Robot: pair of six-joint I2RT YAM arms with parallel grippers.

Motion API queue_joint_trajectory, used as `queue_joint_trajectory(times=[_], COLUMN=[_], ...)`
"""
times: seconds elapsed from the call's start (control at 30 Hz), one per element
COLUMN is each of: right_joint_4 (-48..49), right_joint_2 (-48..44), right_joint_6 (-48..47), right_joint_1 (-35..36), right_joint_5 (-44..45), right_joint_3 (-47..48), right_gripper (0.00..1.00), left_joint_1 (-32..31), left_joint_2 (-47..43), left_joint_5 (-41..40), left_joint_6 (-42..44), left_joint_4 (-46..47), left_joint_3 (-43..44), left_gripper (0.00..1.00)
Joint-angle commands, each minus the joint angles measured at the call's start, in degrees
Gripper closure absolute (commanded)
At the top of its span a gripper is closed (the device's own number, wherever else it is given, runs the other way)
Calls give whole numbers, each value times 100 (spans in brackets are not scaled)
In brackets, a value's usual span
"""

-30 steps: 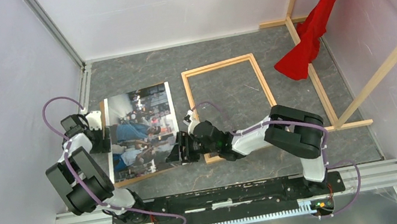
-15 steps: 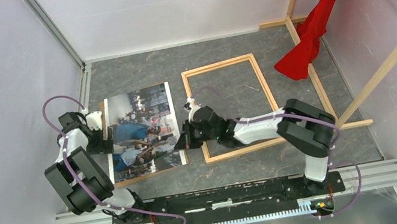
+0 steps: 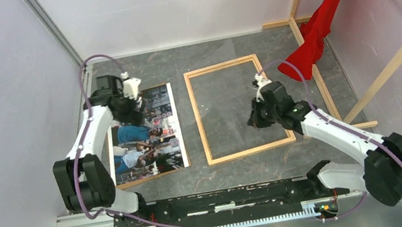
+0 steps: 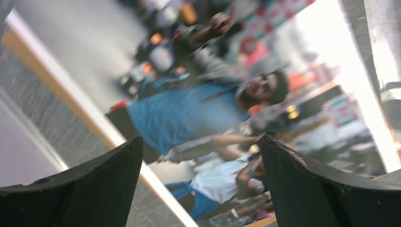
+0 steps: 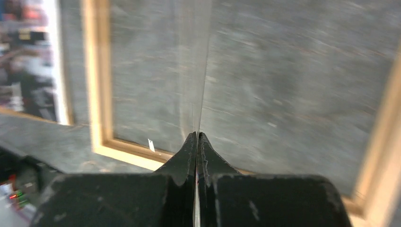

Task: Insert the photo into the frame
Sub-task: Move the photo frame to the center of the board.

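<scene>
Lying near the table's [image 3: 165, 64] left edge, the photo [image 3: 148, 144] looks thin, floppy, easily creased; best pinched at an edge. Left gripper [image 3: 134, 106] hovers open over its far end; right gripper [image 3: 255, 118] closed on a thin clear sheet, above the frame [image 3: 196, 120].

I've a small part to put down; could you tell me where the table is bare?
Free: the far strip of table between frame and back wall, and the near strip between frame and arm bases. The gap between photo and frame is narrow. Crowded: left claw over the photo's far end, right claw over the frame's right side.
</scene>
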Motion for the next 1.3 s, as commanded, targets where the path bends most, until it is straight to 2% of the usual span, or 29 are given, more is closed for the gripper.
queue_joint_trajectory(times=[0.0,0.23,0.43,0.63,0.83,0.97,1.27], right_joint_4=[-1146,-1960,-2064,-2144,-2248,-2246,-2054], right_joint_2=[-401,-643,-906,-919,-1010,-986,-917], right_joint_6=[-715,-829,-708,-723,-722,-717,-648], right_joint_1=[-410,-592,-812,-918,-1011,-1018,-1021], right_joint_5=[699,1409,1277,1067,1021,880,411], right_joint_3=[84,675,829,959,942,896,932], right_gripper=[100,100,100,100,100,100,100], left_joint_1=[-792,-1793,-2427,-2726,-3017,-3162,-3232], left_joint_2=[396,1186,2041,2839,3334,3545,3228], left_joint_5=[-107,-85,-1,377,805,694,-634], left_joint_6=[-749,-1390,-1786,-2420,-2692,-2629,-2045], left_joint_4=[-28,432,648,770,863,864,1180], left_joint_3=[440,949,1439,2073,2407,2420,1648], left_gripper=[0,0,0,0,2,10,41])
